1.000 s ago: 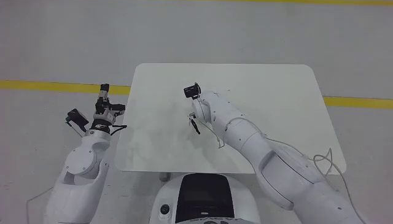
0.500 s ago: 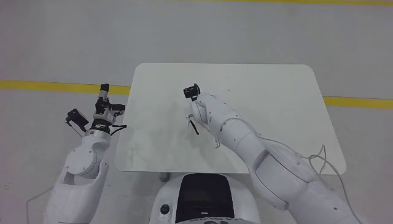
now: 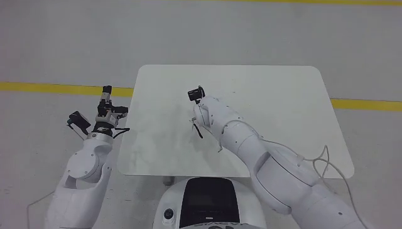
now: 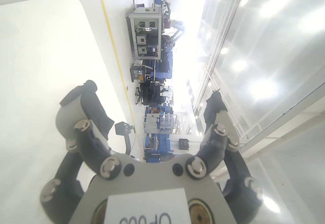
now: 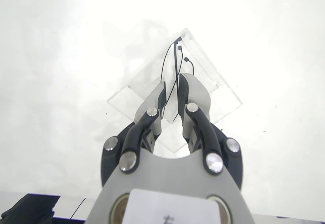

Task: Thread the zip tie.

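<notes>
Black zip ties (image 5: pixel 175 62) lie in a clear acrylic tray (image 5: pixel 218 98) on the white table (image 3: pixel 270 103), near its middle. Their long axes run roughly in line with the right gripper (image 5: pixel 172 79). Their heads point away from it, gathered at the tray's far corner. The right gripper's jaws stand narrowly apart, with thin tie strands passing through the gap. The left gripper (image 4: pixel 152 88) hangs beyond the table's left edge, jaws spread wide and holding nothing.

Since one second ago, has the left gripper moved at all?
No. The left gripper stays at the same spot beside the left edge of the table.
</notes>
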Tool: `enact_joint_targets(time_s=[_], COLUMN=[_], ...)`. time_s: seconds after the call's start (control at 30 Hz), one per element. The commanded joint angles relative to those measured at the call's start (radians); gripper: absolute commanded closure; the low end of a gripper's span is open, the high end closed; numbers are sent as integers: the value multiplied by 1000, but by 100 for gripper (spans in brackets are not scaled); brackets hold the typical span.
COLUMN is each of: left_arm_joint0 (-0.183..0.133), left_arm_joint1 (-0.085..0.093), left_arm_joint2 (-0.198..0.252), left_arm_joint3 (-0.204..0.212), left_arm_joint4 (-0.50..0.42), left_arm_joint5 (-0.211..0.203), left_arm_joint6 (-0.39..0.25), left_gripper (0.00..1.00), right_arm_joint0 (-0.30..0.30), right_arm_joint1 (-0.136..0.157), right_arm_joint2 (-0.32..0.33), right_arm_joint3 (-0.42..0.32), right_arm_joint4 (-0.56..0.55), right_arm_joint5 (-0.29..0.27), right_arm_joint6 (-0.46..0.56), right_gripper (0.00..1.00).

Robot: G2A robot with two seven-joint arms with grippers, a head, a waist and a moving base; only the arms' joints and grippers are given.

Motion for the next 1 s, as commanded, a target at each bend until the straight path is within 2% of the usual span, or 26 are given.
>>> enact_joint_targets(time_s=[0.0, 0.83, 0.97], left_arm_joint0=[0, 0, 0], left_arm_joint1=[0, 0, 0], left_arm_joint2=[0, 0, 0], left_arm_joint3=[0, 0, 0], left_arm_joint4=[0, 0, 0], left_arm_joint5=[0, 0, 0], left_arm_joint6=[0, 0, 0], left_gripper=[0, 0, 0], right_arm_joint0=[2, 14, 17], right_arm_joint1=[-4, -48, -53], right_arm_joint2=[1, 12, 15], right_arm_joint3=[9, 82, 93], right_arm_joint4=[0, -9, -9], right_arm_joint5=[-3, -3, 1], right_arm_joint6=[-1, 4, 7], right_gripper=[87, 85, 89])
